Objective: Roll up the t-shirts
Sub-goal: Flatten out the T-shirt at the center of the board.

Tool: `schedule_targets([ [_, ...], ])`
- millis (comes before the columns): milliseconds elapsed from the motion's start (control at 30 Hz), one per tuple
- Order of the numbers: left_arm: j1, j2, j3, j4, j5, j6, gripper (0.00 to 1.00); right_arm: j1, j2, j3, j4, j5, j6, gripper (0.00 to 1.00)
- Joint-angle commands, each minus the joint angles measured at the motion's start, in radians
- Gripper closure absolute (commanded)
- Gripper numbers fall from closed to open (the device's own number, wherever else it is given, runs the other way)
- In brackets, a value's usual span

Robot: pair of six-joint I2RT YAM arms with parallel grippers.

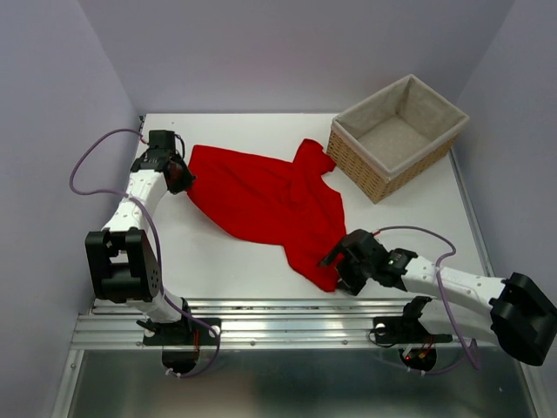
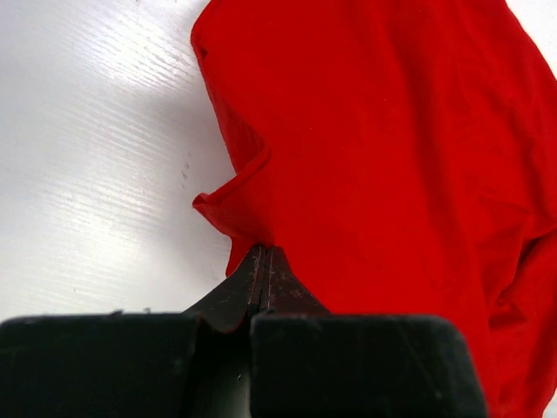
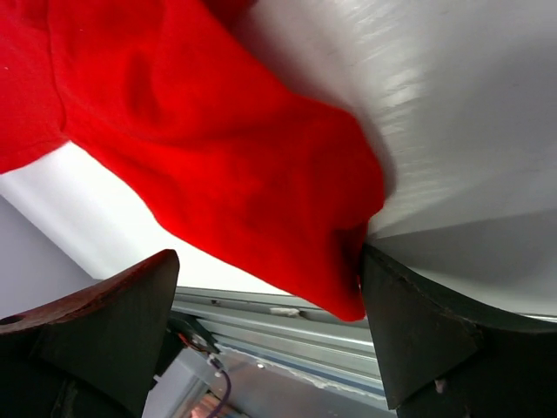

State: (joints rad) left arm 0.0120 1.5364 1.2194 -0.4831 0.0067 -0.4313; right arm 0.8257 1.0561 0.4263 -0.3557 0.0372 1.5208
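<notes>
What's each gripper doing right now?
Left gripper: closed, pinching the t-shirt at its edge.
Right gripper: open, shirt corner between its jaws, not gripped.

A robot lab cell: plain lilac walls [image 1: 287, 52] enclose a white table [image 1: 226, 270].

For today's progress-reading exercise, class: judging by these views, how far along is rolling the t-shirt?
Done: nothing rolled; the t-shirt lies loosely spread and creased on the table. In hand: left fingers pinch its far left edge; right fingers stand open around its near corner. Left: all the rolling.
</notes>
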Motion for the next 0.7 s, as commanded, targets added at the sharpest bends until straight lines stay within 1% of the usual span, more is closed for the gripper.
schedule_targets([
  [0,-0.006,-0.05,-0.006,0.008,0.018,0.002,1.0,0.013,0.061,0.014,0.029,0.059,0.044,0.12],
  [33,-0.006,-0.051,-0.008,0.006,0.016,0.002,1.0,0.013,0.07,0.02,0.034,0.07,0.05,0.14],
  [133,-0.007,-0.058,-0.014,0.008,0.019,0.003,1.0,0.013,0.082,0.025,0.052,0.116,0.061,0.17],
  [200,-0.006,-0.058,-0.017,0.009,0.022,0.005,1.0,0.013,0.103,0.037,0.058,0.141,0.062,0.21],
  [233,-0.006,-0.058,-0.02,0.009,0.024,0.005,1.0,0.013,0.111,0.04,0.06,0.147,0.064,0.26],
  [300,-0.006,-0.062,-0.021,0.012,0.026,0.006,1.0,0.013,0.131,0.043,0.07,0.153,0.058,0.32],
  [333,-0.006,-0.061,-0.024,0.012,0.027,0.008,1.0,0.013,0.136,0.045,0.08,0.153,0.056,0.37],
  [400,-0.006,-0.061,-0.027,0.014,0.029,0.008,1.0,0.013,0.156,0.048,0.098,0.165,0.044,0.44],
  [433,-0.006,-0.061,-0.029,0.015,0.032,0.008,1.0,0.013,0.163,0.055,0.103,0.17,0.039,0.51],
  [500,-0.006,-0.064,-0.037,0.018,0.032,0.008,1.0,0.013,0.18,0.071,0.116,0.182,0.01,0.57],
  [533,-0.006,-0.068,-0.038,0.02,0.035,0.006,1.0,0.013,0.183,0.078,0.148,0.185,-0.008,0.65],
  [600,-0.006,-0.07,-0.044,0.021,0.038,0.005,1.0,0.013,0.177,0.083,0.197,0.191,-0.034,0.73],
  [633,-0.007,-0.07,-0.041,0.024,0.047,0.003,1.0,0.013,0.174,0.107,0.205,0.202,-0.043,0.86],
  [667,-0.006,-0.07,-0.037,0.021,0.052,0.002,1.0,0.013,0.168,0.126,0.205,0.22,-0.083,0.89],
])
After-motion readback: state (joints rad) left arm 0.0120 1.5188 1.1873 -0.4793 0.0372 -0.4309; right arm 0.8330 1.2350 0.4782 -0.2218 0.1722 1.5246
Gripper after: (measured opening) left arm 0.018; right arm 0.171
